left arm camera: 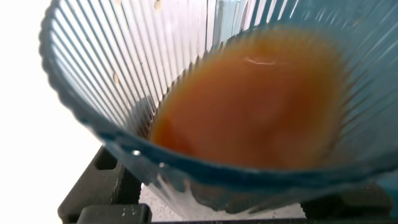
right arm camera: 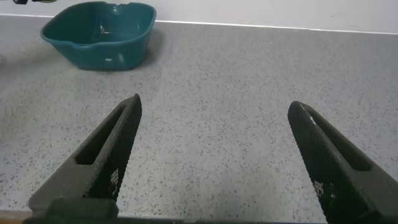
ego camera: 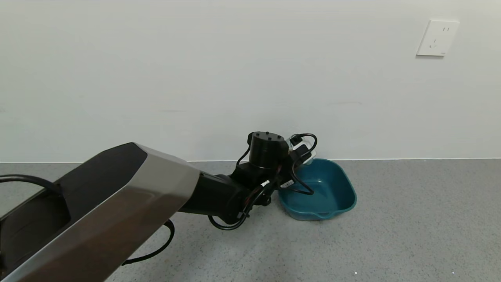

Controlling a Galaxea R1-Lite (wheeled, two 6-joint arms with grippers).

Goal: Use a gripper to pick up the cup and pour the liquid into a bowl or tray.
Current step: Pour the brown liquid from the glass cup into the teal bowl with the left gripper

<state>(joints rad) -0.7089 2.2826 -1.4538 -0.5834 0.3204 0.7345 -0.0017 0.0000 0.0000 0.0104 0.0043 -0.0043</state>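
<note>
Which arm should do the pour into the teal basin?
Left. Its gripper already holds the ribbed pale blue plastic cup of reddish-brown liquid at the dark teal plastic basin; the right gripper is open, empty, farther off.

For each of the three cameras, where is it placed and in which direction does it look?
Head view: on the robot's head, looking forward and down at the grey table top and wall; shows the left arm reaching to the teal tray.
Left wrist view: on the left wrist, looking into the ribbed cup with brown liquid, held by the left gripper.
Right wrist view: low over the table top, past the open right gripper.
Shared: head and right wrist views both show the tray.
</note>
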